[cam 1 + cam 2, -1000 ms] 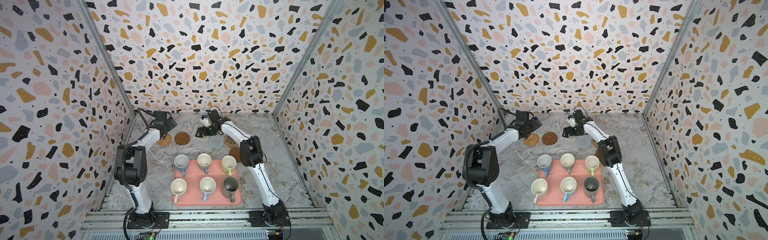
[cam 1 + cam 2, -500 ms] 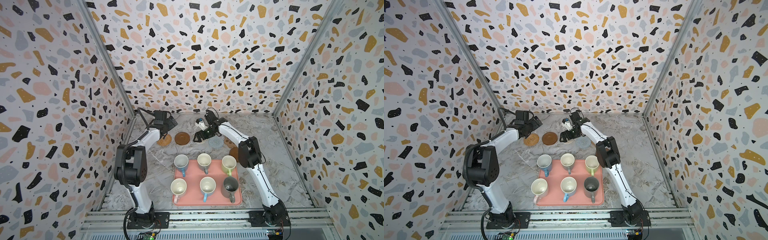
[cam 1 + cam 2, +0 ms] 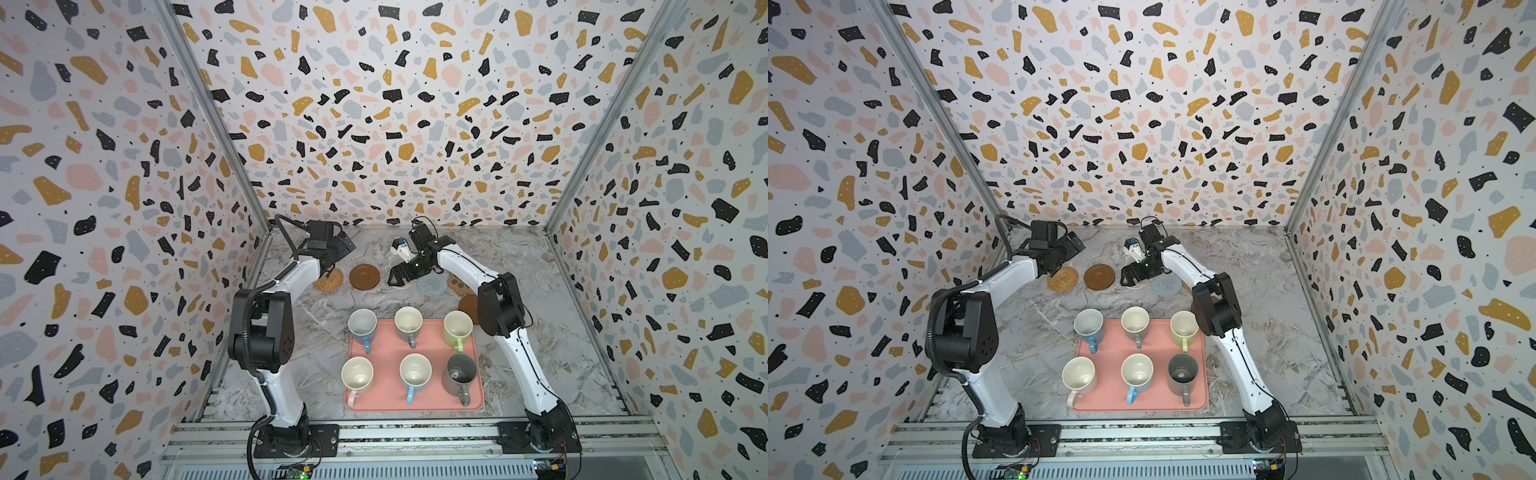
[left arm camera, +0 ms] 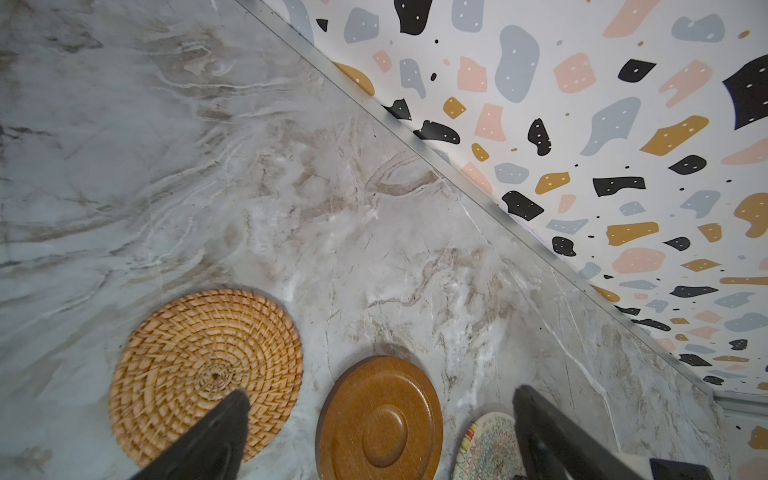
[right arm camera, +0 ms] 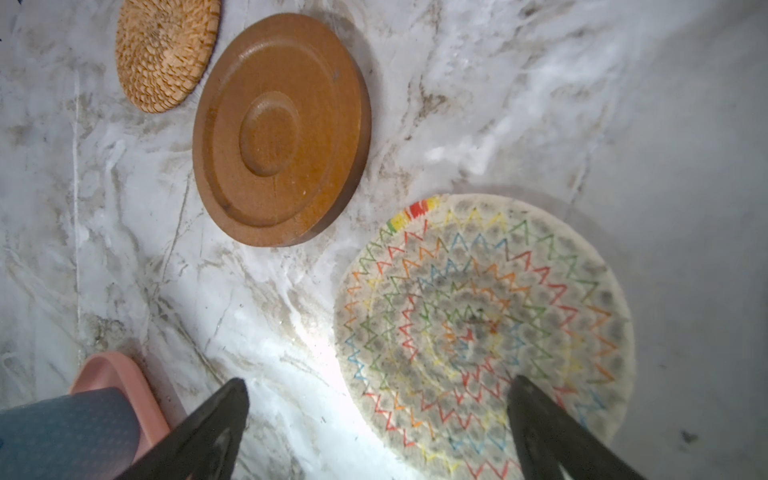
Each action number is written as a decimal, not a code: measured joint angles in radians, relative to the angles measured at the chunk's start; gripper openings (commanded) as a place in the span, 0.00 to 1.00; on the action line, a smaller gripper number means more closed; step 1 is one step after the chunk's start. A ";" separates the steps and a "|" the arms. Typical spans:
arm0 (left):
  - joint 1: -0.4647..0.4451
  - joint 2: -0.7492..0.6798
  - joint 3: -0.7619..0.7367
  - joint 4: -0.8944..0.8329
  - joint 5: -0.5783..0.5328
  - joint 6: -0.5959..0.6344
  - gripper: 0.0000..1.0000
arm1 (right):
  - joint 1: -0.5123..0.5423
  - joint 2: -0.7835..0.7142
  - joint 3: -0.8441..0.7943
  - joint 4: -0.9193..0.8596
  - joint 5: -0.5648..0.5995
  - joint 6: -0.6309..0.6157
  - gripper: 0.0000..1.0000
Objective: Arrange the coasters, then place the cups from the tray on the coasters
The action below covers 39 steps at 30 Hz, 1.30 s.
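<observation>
Over beige woven coaster [image 5: 484, 328], right gripper [image 5: 376, 384] shifted slightly, jaws wide apart; left gripper [image 4: 380, 392] unmoved, spread.

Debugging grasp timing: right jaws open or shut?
Open: right gripper jaws stand wide apart, one tip over the beige woven coaster, gripping nothing.

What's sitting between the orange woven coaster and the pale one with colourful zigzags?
The brown disc coaster lies there, touching neither the orange woven coaster nor the zigzag coaster; the right wrist view shows it.
</observation>
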 measured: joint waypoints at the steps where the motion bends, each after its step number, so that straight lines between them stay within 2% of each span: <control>1: 0.000 0.000 -0.001 0.001 0.000 0.000 1.00 | 0.000 -0.001 -0.002 0.001 0.002 0.002 0.99; 19: 0.000 0.000 -0.005 0.003 0.004 0.001 1.00 | -0.008 -0.004 -0.008 0.021 -0.031 0.074 0.99; 39: 0.000 0.000 -0.005 0.003 0.009 0.000 1.00 | -0.045 -0.026 -0.009 0.071 -0.174 0.173 0.99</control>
